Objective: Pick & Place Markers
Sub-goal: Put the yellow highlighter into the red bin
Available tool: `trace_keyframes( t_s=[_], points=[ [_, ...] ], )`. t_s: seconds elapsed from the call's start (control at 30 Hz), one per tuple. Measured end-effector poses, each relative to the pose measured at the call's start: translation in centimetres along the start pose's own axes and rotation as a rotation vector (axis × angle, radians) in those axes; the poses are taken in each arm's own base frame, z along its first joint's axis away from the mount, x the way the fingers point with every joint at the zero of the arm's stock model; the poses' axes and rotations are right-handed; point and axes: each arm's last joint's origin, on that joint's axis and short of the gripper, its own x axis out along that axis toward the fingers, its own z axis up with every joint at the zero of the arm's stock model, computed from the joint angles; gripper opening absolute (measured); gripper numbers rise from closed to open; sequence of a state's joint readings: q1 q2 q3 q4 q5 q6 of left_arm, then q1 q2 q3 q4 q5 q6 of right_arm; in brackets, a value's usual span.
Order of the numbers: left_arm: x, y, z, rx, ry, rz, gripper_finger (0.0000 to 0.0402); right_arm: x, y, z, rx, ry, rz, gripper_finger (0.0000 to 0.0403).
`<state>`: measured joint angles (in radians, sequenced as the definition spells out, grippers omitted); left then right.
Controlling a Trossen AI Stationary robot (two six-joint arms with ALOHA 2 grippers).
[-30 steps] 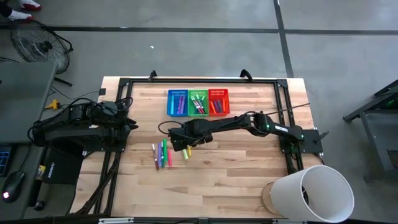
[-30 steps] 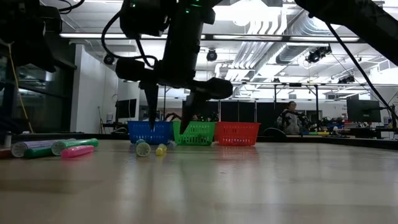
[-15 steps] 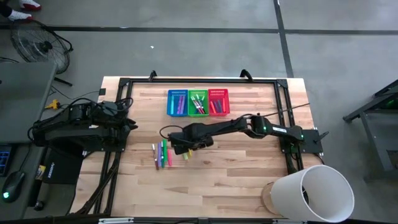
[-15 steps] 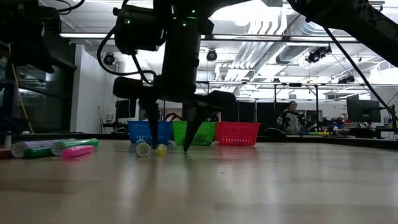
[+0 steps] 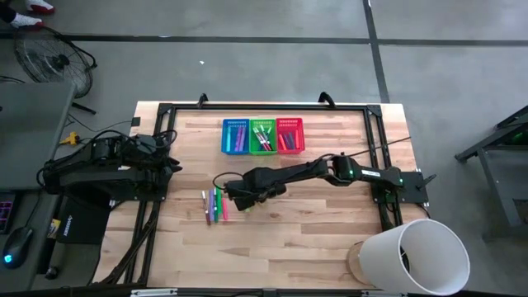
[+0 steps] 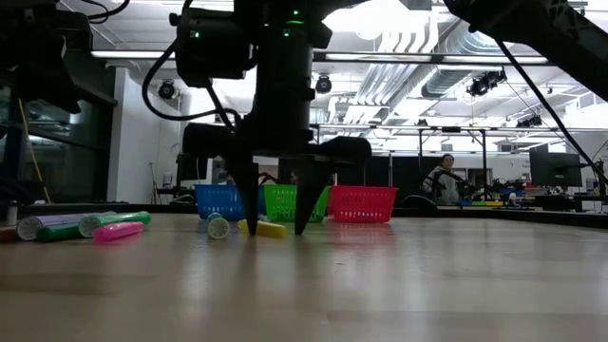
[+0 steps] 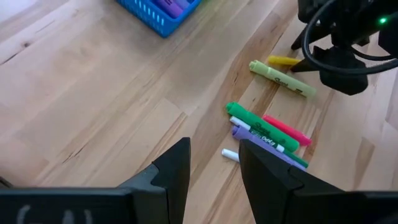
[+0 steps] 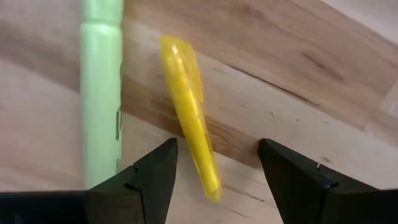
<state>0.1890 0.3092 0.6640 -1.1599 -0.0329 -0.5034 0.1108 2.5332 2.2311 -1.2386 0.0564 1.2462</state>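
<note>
Yellow marker (image 8: 186,112) flat on wood, beside pale-green marker (image 8: 101,93)

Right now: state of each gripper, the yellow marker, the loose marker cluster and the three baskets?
right gripper: open, fingertips down at the table, straddling the yellow marker
yellow marker: lying flat on the table, not gripped
left gripper: open, waiting off the table's left side
loose markers: lying flat in a cluster
blue basket, green basket, red basket: upright, markers inside

overhead, table-level, two wrist views, sharing markers (image 5: 216,204)
</note>
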Motion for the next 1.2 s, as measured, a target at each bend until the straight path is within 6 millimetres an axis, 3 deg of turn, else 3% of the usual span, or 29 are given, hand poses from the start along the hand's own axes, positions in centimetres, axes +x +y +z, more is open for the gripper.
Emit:
trace_keyframes(
  t_s=[0.33, 0.57, 0.83, 1.2],
  points=[
    [0.0, 0.0, 0.0, 0.001, -0.002, 0.003, 0.0136, 0.3, -0.9, 2.1, -0.252, 0.028, -0.005, 0.0222],
    [0.0, 0.0, 0.0, 0.002, 0.0, 0.004, 0.0136, 0.3, -0.7, 1.8, -0.35, -0.032, -0.032, 0.0213],
    [0.0, 0.1, 0.0, 0.002, -0.005, 0.014, 0.0136, 0.5, 0.0, 1.0, -0.336, -0.061, -0.012, 0.0149],
    [0.0, 0.1, 0.0, 0.001, -0.009, 0.02, 0.0136, 2.7, 0.4, 0.8, -0.285, 0.023, 0.014, 0.0046]
  ],
)
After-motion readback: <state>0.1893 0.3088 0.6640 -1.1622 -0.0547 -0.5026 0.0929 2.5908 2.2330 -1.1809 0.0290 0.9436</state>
